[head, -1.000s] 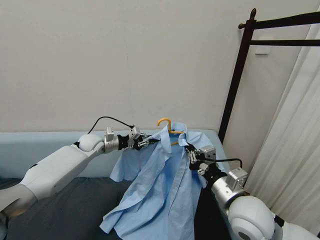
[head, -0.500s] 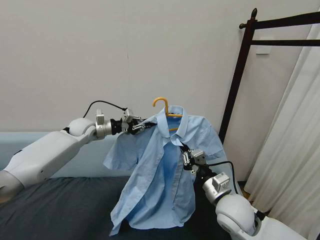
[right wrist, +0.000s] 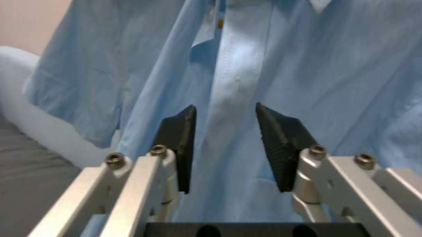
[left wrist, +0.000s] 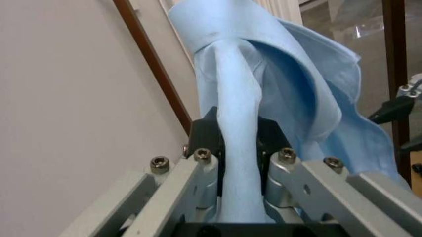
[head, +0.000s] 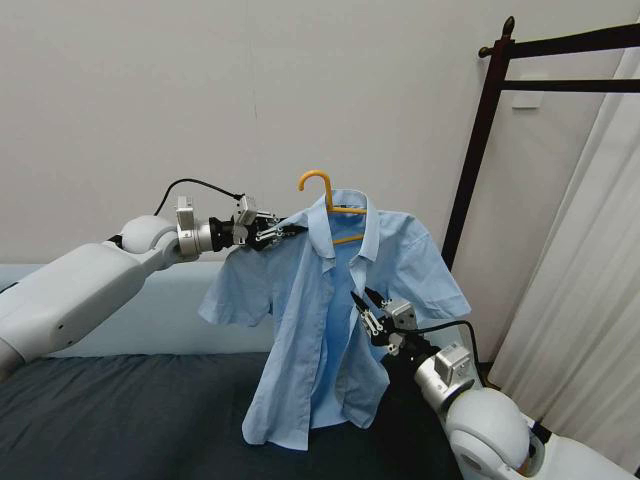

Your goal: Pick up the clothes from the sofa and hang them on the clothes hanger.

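left gripper (head: pixel 288 232) is out front with its fingers clamped on the shirt (head: pixel 310 340) at the shoulder, fabric pinched between them. shirt hangs in the air on a yellow hanger (head: pixel 320 186), lifted above the sofa (head: pixel 110 420). right gripper (head: pixel 366 310) sits at the shirt front, fingers spread, placket lined up with the gap. dark rack (head: pixel 470 180) is just right of the shirt

Upper left of the frame is open air in front of the wall (head: pixel 200 100), so there's room to swing. Centre is blocked by the hanging shirt (head: pixel 330 330), with my right gripper (head: pixel 362 312) spread right against it. Far right is tight: rack post (head: pixel 468 190), top bar (head: pixel 570 45), and the curtain (head: pixel 590 300) crowding in.
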Controlling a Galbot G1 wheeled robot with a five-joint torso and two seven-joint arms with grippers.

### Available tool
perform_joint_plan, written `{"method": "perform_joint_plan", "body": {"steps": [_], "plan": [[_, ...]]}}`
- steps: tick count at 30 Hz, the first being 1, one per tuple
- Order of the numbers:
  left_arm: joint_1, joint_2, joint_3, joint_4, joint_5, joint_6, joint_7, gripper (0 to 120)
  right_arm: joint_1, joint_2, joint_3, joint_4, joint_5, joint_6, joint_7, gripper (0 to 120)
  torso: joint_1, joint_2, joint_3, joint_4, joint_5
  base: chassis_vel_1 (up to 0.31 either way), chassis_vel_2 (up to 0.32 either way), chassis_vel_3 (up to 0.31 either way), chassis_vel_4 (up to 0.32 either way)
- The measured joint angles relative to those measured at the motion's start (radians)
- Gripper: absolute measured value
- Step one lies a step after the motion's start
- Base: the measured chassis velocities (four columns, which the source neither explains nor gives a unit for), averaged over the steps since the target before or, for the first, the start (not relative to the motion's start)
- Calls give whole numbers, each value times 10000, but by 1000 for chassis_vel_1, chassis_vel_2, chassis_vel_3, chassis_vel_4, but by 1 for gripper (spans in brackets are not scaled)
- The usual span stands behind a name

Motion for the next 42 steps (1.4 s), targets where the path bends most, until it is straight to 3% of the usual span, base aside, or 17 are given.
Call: {"method": "perform_joint_plan", "body": {"steps": [8, 9, 12, 14, 16, 18, 19, 23, 29, 34, 42], "plan": [[-646, -153, 349, 453, -496, -144, 346, 8, -880, -694, 982, 918, 232, 3, -423, 74, -1, 0, 0, -2, 2, 0, 0, 0, 0], [-646, -153, 349, 453, -496, -144, 346, 8, -880, -694, 982, 918, 232, 3, -423, 74, -1, 0, 0, -2, 2, 0, 0, 0, 0], [-980, -174, 563, 772, -560, -211, 782, 8, -863, -1332, 2056, 1091, 1118, -221, -575, 88, -1, 0, 0, 0, 2, 0, 0, 0, 0], [-1059, -174, 618, 836, -558, -215, 905, 8, -799, -1563, 2362, 1094, 1427, -291, -726, 91, 0, -1, 0, 0, 3, 0, 0, 0, 0], [-1228, -158, 699, 911, -706, -193, 1360, 8, -485, -2330, 3210, 1012, 2467, -620, -1484, 98, 0, 0, -1, 2, 3, 0, 0, 0, 0], [-1307, -131, 745, 926, -781, -115, 1918, 8, -93, -3263, 3755, 766, 3460, -886, -2369, 100, -1, 0, -1, 1, 0, 0, 0, 0, 0], [-1307, -131, 745, 926, -781, -115, 1918, 8, -93, -3263, 3755, 766, 3460, -886, -2369, 100, -1, 0, -1, 1, 0, 0, 0, 0, 0], [-1065, -36, 744, 464, -1013, 135, 2388, 8, 708, -4578, 3984, 92, 4726, -1305, -3738, 100, 0, 0, -1, -1, 3, 0, 0, 0, 0], [-576, -40, 389, 106, -900, 276, 2629, 8, 1592, -5594, 3867, -495, 5823, -1825, -5077, 100, 0, 0, 0, 0, 2, 0, 0, 0, 0], [-296, -68, 114, -125, -851, 315, 2768, 8, 1893, -6201, 3845, -667, 5855, -2130, -6002, 100, -1, 1, -1, -1, 1, 0, 0, 0, 0], [172, -80, -211, -457, -1030, 529, 2939, 8, 1859, -6389, 3786, -545, 5494, -2137, -6182, 100, 0, 0, 0, 0, 1, 0, 0, 0, 0]]}}
